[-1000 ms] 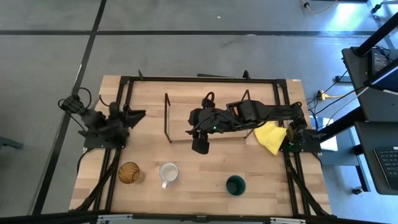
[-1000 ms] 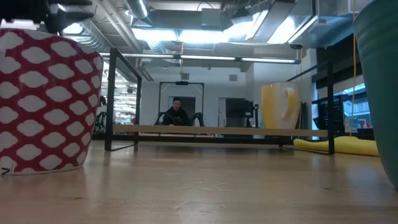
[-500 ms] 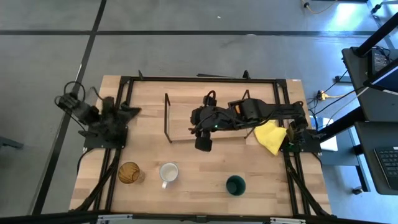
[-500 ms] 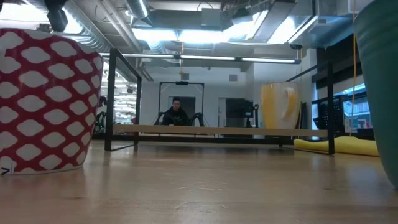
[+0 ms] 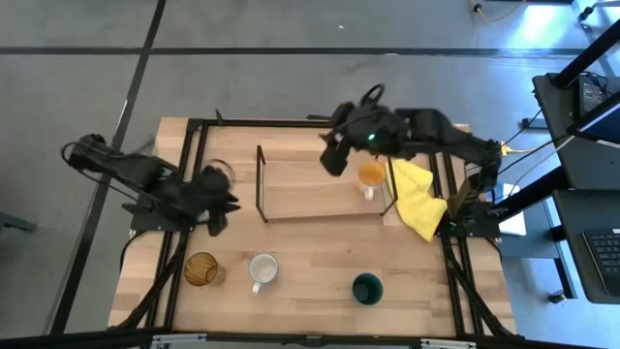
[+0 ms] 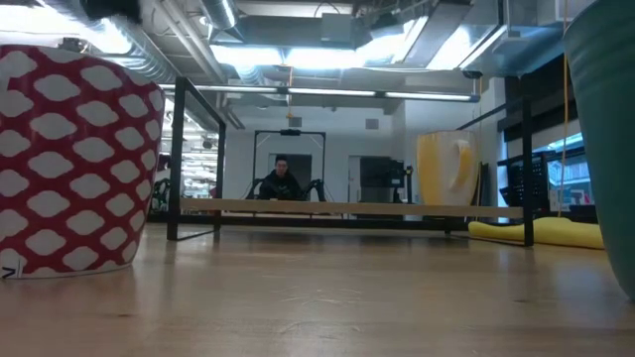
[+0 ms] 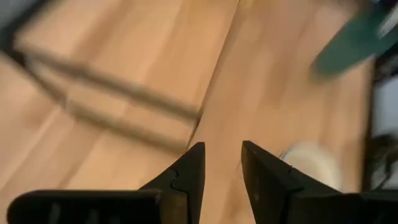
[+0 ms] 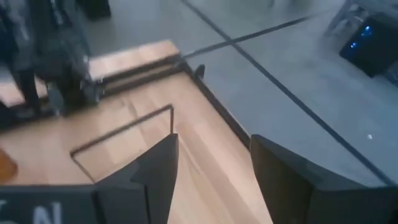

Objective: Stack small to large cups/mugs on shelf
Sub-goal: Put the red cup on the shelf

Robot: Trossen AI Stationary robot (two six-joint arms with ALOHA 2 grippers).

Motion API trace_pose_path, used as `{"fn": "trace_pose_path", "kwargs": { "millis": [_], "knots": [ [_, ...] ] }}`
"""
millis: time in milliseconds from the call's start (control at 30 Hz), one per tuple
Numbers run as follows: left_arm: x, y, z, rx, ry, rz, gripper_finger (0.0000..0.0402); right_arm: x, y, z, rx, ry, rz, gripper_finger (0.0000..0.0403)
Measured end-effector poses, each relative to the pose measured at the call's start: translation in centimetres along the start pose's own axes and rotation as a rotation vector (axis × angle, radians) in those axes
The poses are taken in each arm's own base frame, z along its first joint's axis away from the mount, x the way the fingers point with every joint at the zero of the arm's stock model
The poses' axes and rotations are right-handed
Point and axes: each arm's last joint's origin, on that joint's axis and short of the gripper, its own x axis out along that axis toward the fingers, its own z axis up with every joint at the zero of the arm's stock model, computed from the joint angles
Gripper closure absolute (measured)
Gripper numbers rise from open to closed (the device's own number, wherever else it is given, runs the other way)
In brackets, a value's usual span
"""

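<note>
An orange-inside mug (image 5: 371, 174) with a white handle stands on the right end of the shelf's wooden board (image 5: 310, 189); in the low view it shows as the yellow mug (image 6: 446, 174). Along the near edge stand the amber tumbler (image 5: 201, 269), the white mug (image 5: 263, 269), red-and-white patterned on its outside (image 6: 69, 159), and the dark green cup (image 5: 367, 287). My left gripper (image 5: 219, 206) hangs open left of the shelf, above the table, tipped down. My right gripper (image 5: 332, 158) is open in the air over the shelf's far edge, left of the orange mug.
A yellow cloth (image 5: 418, 204) lies right of the shelf. The shelf's black wire end frames (image 5: 260, 184) rise at both ends. The table's black frame (image 5: 310, 123) runs along its edges. A person (image 6: 283, 178) sits in the room behind.
My right gripper has gone from over the shelf's near middle toward the far edge and up, uncovering the orange mug, which has stayed put on the board. My left gripper has swung from the table's left edge toward the shelf's left end and tipped downward.
</note>
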Motion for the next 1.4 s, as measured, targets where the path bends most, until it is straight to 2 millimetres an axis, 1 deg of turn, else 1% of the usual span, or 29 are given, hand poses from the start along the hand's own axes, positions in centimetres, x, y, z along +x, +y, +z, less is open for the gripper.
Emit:
{"fn": "trace_pose_path", "kwargs": {
  "millis": [67,167,267,400,533,667,800,933,1033,1100,1267,1400],
  "knots": [
    [1.6,-0.3,0.1,0.006,0.11,0.056,0.0303,-0.3,-1.0,0.3,0.046,-0.014,-0.015,0.0202],
    [3.8,-1.2,0.8,0.01,0.168,0.067,0.0303,-0.3,-1.9,0.6,0.091,-0.024,-0.037,0.0202],
    [5.7,-2.1,1.2,-0.001,0.203,0.044,0.0303,-0.3,-2.2,0.5,0.117,-0.019,-0.053,0.0202],
    [7.2,-3.1,1.1,-0.008,0.259,0.002,0.0303,-0.3,-2.1,0.3,0.105,0.004,-0.05,0.0202],
    [7.5,-4.2,0.5,-0.085,0.303,-0.02,0.0303,-0.6,-2.0,-0.1,0.082,0.039,-0.043,0.0202],
    [7.3,-5.6,-0.1,-0.181,0.294,-0.07,0.0303,-1.0,-2.0,-0.6,0.056,0.084,-0.029,0.0202],
    [6.9,-6.7,-0.5,-0.221,0.28,-0.13,0.0303,-1.5,-2.1,-1.0,0.035,0.118,-0.015,0.0202],
    [7.0,-7.6,-1.1,-0.202,0.291,-0.146,0.0303,-2.0,-2.4,-1.1,0.031,0.126,-0.009,0.0202],
    [7.7,-8.4,-1.9,-0.112,0.285,-0.119,0.0303,-2.3,-2.5,-1.1,0.023,0.123,-0.007,0.0202],
    [8.5,-8.8,-2.2,-0.082,0.292,-0.094,0.0303,-2.4,-2.6,-1.1,0.011,0.121,-0.005,0.0202],
    [9.8,-9.3,-2.4,-0.123,0.37,-0.104,0.0303,-2.4,-2.6,-1.2,0.003,0.134,-0.008,0.0202],
    [10.2,-9.1,-2.2,-0.139,0.381,-0.106,0.0303,-2.4,-2.7,-1.2,-0.002,0.138,-0.009,0.0202]
  ]
}}
